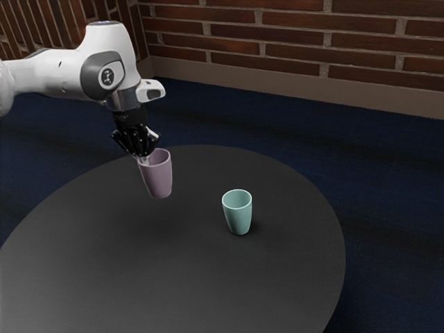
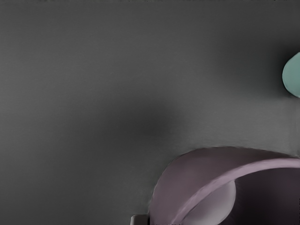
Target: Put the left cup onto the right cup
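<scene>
A mauve cup (image 1: 157,174) hangs above the round dark table (image 1: 104,277), tilted, with my black gripper (image 1: 143,159) shut on its rim. In the wrist view the same mauve cup (image 2: 211,187) looms large just under my hand. A teal cup (image 1: 236,211) stands upright on the table, toward the exterior view's right of the held cup and lower. A sliver of that teal cup (image 2: 293,75) shows at the wrist picture's edge. A soft shadow lies on the table below the held cup.
The table's curved edge (image 1: 333,229) runs well behind the teal cup. Beyond it lie dark blue carpet (image 1: 361,152) and a brick wall (image 1: 291,35).
</scene>
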Tool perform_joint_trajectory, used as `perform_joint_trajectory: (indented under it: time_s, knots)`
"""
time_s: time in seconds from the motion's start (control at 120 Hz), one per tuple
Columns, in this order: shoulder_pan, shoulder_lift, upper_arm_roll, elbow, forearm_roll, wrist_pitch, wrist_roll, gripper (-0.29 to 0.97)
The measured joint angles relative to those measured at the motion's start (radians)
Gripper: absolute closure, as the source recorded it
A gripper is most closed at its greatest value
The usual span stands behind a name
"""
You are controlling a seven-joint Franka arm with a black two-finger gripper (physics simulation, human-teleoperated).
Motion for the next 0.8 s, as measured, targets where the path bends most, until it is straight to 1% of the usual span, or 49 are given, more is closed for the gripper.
perform_joint_trajectory:
  time_s: [0.342,0.8]
  knots:
    - [-0.069,0.023,-0.001,0.054,0.000,-0.023,0.000,0.79]
    - [-0.143,0.144,-0.005,0.213,-0.002,-0.044,0.001,0.79]
